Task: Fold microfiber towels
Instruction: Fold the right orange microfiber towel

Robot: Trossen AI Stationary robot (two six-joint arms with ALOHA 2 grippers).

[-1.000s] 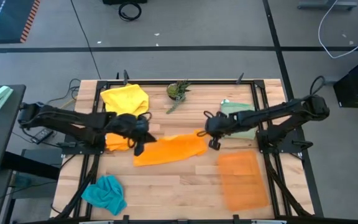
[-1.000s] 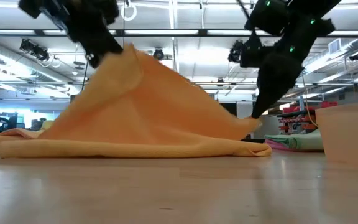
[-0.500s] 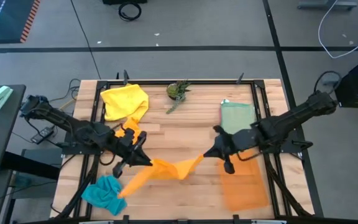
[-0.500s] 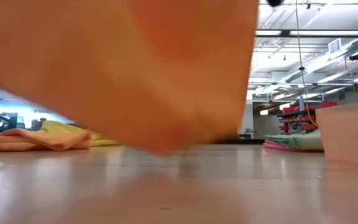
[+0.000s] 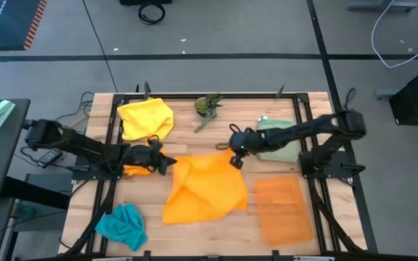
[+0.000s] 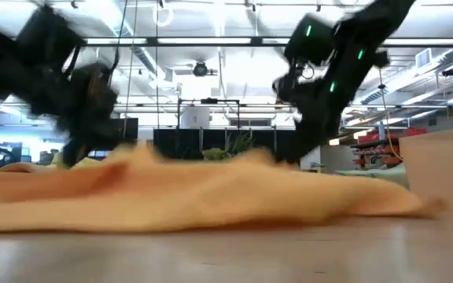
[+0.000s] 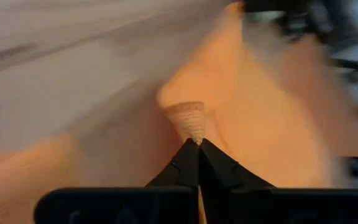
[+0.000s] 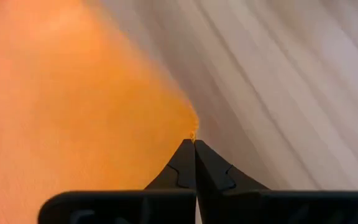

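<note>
The left tool (image 5: 167, 164) is clenched on one far corner of the orange towel (image 5: 205, 190); the right tool (image 5: 236, 154) pinches the opposite far corner. The cloth lies spread, rumpled, mid-surface (image 5: 209, 134) — one near-left flap doubled over. It looks light, limp and grippy, so corners are the sensible hold. Yellow (image 5: 146, 117), teal (image 5: 123, 225) and pale green (image 5: 278, 138) towels wait around it.

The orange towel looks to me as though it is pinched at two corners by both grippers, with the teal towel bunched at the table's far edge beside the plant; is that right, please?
Not quite. The teal towel lies at the table's near left corner, far from the plant, as the high view shows. The rest holds: the left gripper and right gripper each pinch a corner of the orange towel.
</note>
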